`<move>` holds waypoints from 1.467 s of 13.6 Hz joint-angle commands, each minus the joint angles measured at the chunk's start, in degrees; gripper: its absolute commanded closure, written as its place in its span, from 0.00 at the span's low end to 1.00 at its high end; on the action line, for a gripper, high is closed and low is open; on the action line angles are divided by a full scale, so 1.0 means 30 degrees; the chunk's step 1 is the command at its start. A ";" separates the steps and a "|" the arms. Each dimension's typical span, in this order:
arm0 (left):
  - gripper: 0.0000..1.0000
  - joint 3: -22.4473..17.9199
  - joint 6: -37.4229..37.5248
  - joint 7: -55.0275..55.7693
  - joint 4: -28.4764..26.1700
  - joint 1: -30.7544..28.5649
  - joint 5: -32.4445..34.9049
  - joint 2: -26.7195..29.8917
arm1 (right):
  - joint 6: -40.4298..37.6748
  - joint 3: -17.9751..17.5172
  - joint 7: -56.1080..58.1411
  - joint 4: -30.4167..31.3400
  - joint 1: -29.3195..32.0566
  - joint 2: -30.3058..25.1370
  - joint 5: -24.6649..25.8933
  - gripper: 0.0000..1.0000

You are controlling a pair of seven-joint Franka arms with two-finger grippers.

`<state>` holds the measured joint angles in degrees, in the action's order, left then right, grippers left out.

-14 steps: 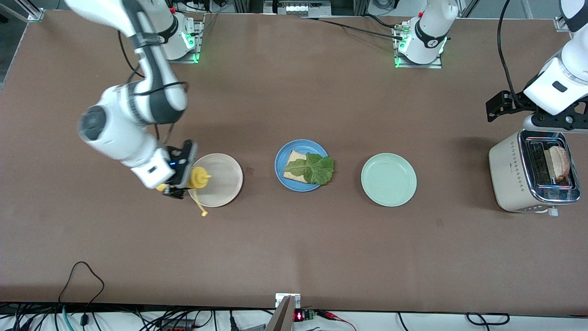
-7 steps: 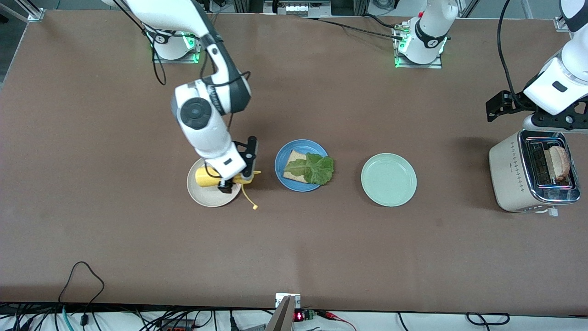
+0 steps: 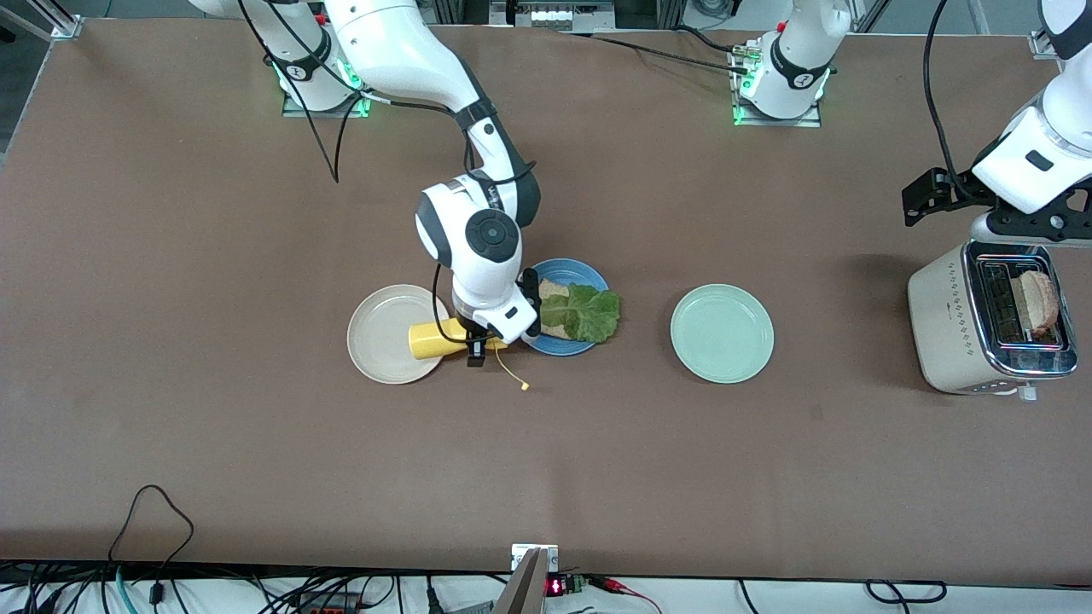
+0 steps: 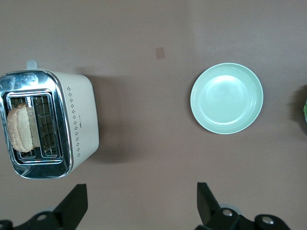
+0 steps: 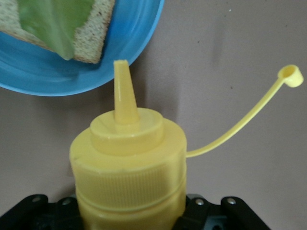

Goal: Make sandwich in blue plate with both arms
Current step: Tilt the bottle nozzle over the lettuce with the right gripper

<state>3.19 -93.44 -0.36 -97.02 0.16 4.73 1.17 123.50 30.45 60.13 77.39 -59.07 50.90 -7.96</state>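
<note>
Three plates sit in a row on the table (image 3: 256,443): one beige plate (image 3: 380,341), one blue plate (image 3: 589,275), one green plate (image 3: 722,333). The blue plate holds one bread slice (image 3: 556,294) under one lettuce leaf (image 3: 589,314). The right end effector (image 3: 479,341) grips one yellow bottle (image 3: 433,338) beside the blue plate, its nozzle (image 5: 123,86) near the rim. The left end effector (image 4: 139,211), fingers spread wide, waits above one toaster (image 3: 981,328) holding a second slice (image 3: 1037,302)
</note>
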 commanded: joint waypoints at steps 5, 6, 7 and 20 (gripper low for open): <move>0.00 0.0081 0.0149 0.0089 0.0436 -0.0083 -0.0172 -0.0156 | -0.3401 0.1832 -0.0239 -0.2595 -0.2660 0.1695 0.3089 1.00; 0.00 0.0081 0.0149 0.0090 0.0436 -0.0083 -0.0172 -0.0156 | -0.3578 0.1832 -0.0210 -0.2595 -0.2721 0.1695 0.3238 1.00; 0.00 0.0081 0.0149 0.0090 0.0436 -0.0083 -0.0172 -0.0185 | -0.3609 0.1803 -0.0210 -0.2595 -0.2751 0.1724 0.3239 1.00; 0.00 0.0081 0.0120 0.0060 0.0436 -0.0083 -0.0172 -0.0185 | -0.3638 0.1773 -0.1030 -0.2624 -0.3278 0.2399 0.3620 1.00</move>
<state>3.19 -93.44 -0.36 -97.02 0.16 4.73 1.16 114.18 34.57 58.09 71.31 -68.27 57.56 1.54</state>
